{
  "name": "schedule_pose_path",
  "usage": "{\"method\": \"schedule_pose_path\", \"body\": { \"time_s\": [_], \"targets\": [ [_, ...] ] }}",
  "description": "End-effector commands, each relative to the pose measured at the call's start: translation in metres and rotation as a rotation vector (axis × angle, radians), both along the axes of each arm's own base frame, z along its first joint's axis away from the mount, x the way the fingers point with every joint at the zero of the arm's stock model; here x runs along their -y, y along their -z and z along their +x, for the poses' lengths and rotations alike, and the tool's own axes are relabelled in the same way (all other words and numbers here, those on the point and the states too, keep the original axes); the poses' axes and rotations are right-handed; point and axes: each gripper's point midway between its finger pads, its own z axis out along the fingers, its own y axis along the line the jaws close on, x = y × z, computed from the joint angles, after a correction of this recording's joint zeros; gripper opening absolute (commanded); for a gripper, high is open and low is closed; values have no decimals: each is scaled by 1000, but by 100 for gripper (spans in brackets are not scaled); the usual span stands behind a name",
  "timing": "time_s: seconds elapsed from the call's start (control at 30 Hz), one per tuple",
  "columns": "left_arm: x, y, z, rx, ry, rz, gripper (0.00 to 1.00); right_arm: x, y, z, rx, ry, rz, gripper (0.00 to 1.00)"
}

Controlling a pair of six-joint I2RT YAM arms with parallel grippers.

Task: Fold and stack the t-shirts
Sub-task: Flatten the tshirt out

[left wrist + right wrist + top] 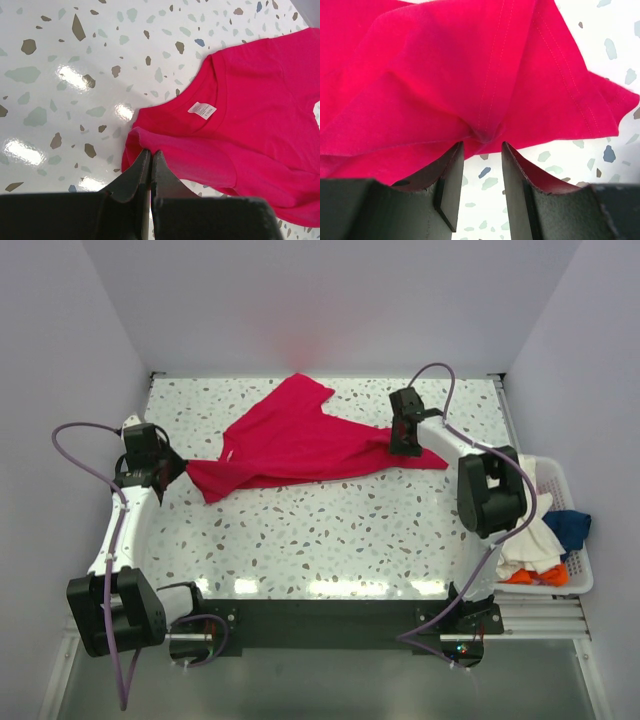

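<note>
A crimson-red t-shirt (300,435) lies crumpled and stretched across the far half of the speckled table. My left gripper (165,472) is at its left end. In the left wrist view this gripper (151,151) is shut, its tips pinching a folded edge of the red t-shirt (250,100) just below the collar and its white label. My right gripper (405,440) is at the shirt's right corner. Seen from the right wrist, the gripper (482,144) has its jaws apart, and a puckered hem of the red t-shirt (445,75) lies just ahead of the tips.
A white slatted basket (585,580) stands off the table's right edge. It holds a cream-white t-shirt (530,530), a dark blue one (570,525) and an orange one (540,575). Grey walls close in the table on three sides.
</note>
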Motion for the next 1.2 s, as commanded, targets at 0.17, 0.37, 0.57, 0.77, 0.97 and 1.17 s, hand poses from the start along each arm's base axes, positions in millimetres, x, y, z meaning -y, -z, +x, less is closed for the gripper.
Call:
{"method": "schedule_pose_path", "body": {
  "time_s": [0.17,0.37,0.57,0.77,0.97,1.17],
  "targets": [
    [-5,-18,13,66,-5,4,0,4,10,29,17,11,7,42],
    [-5,-19,12,70,-3,8,0,4,-9,69,84,32,26,36],
    [-5,-18,11,70,-3,9,0,1,-22,91,116,37,32,31],
    [-2,-16,12,74,8,-2,0,-7,-23,112,162,10,54,33],
    [-1,-16,12,76,12,-4,0,-8,-42,123,200,-2,45,60],
    [0,-17,14,84,18,-10,0,7,-74,92,237,51,46,59]
  ]
}}
